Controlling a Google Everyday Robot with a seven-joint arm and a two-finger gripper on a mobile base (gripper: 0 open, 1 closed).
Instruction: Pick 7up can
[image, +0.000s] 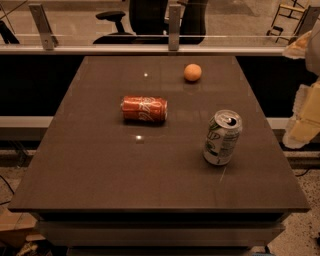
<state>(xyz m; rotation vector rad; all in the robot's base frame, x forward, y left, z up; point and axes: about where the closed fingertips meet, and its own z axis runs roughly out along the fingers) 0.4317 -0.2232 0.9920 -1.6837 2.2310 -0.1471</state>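
Tool (304, 120) at rt edge, shiny cylindrical 7up can (222, 137) upright nearby

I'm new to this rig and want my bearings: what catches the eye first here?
The silver-and-green 7up can stands upright on the right side of the dark table. A red Coca-Cola can lies on its side near the middle, and an orange sits toward the far edge. The pale pincer hangs beyond the table's right edge, apart from the 7up can.
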